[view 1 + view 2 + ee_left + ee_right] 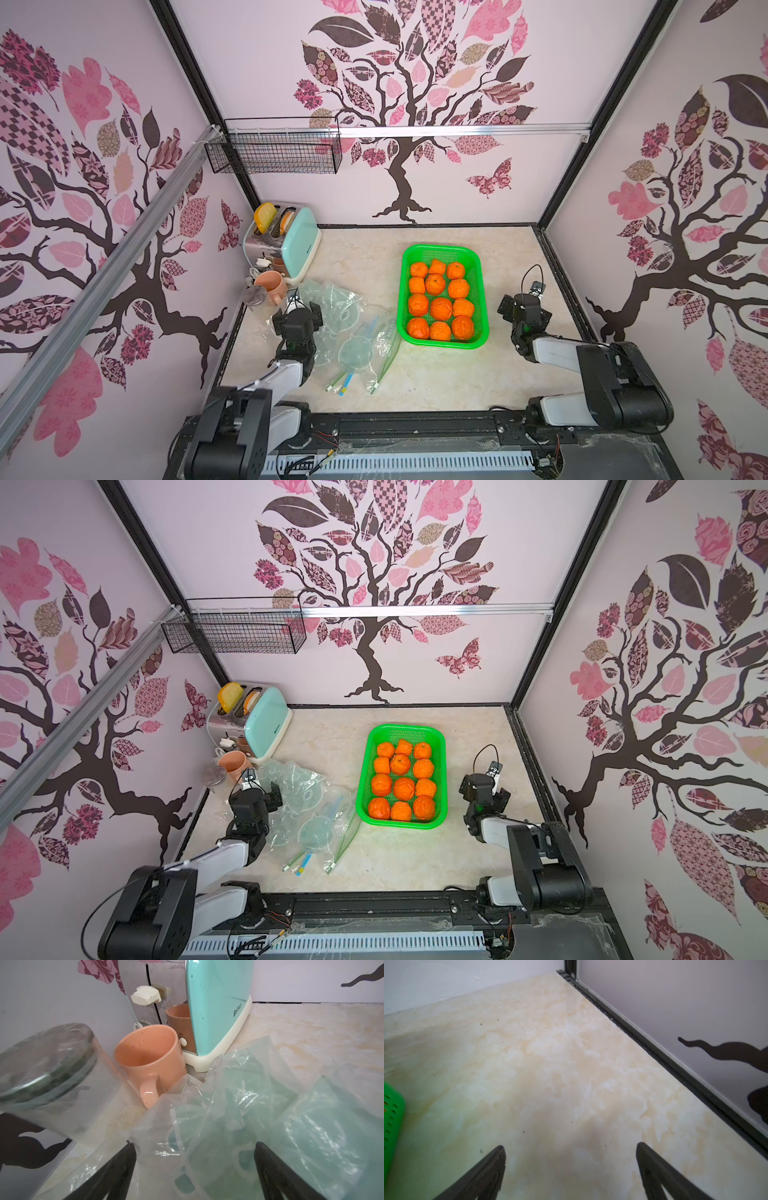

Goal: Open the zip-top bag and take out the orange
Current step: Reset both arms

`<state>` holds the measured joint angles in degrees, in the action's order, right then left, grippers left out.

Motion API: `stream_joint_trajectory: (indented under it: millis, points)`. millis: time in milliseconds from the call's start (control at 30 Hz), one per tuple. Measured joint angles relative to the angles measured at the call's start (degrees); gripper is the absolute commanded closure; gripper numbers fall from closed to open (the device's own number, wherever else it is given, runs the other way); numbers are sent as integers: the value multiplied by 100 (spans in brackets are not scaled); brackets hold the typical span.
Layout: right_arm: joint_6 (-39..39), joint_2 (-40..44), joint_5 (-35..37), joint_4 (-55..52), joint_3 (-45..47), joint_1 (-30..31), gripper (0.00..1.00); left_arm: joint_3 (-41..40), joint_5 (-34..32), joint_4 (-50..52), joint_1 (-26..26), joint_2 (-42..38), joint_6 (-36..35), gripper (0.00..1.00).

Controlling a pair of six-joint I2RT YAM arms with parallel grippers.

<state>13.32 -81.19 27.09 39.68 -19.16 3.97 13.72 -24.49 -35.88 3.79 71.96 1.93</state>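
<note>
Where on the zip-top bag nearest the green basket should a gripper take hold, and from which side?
Pinch the green zip strip near its white end, coming down from above on the side facing the green basket. That strip looks like the only stiff, straight edge; the rest of the bag is limp film lying flat.

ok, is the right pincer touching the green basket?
Apart. Right wrist view shows bare tabletop between the open right pincer and the green basket.

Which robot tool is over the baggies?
The left tool, open above the crumpled clear plastic zip-top bags; the right tool hangs over only pale marbled tabletop.
</note>
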Motion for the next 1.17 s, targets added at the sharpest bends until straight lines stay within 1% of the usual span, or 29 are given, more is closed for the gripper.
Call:
stream_joint_trajectory:
  millis: [67, 133, 167, 200, 267, 333, 433, 600, 1167]
  points:
    - [-186, -197, -129, 741, 46, -4, 1, 127, 391, -516, -190, 481, 46, 8]
    - [-365, -422, -313, 1333, 107, -15, 1, 267, 719, -1366, -428, 1268, 111, 7]
    - [-431, -481, -402, 1460, 129, -15, 1, 332, 855, -1556, -487, 1558, 125, 7]
    - [-481, -516, -511, 1554, 144, -17, 1, 420, 1038, -1486, -533, 1740, 116, 9]
    - [-595, -562, -702, 1825, 197, -26, 1, 527, 1307, -1386, -542, 1770, 81, 2]
    - [-708, -772, -890, 2555, 391, -35, 1, 693, 1543, -1386, -542, 1784, 85, 2]
    - [-765, -822, -1036, 2479, 455, -42, 1, 817, 1729, -1458, -542, 1766, 79, 2]
    - [-822, -793, -1130, 2608, 448, -42, 1, 835, 1849, -1394, -542, 1762, 74, 2]
    - [-839, -789, -1180, 2608, 448, -42, 1, 872, 1880, -1200, -542, 1762, 59, 2]
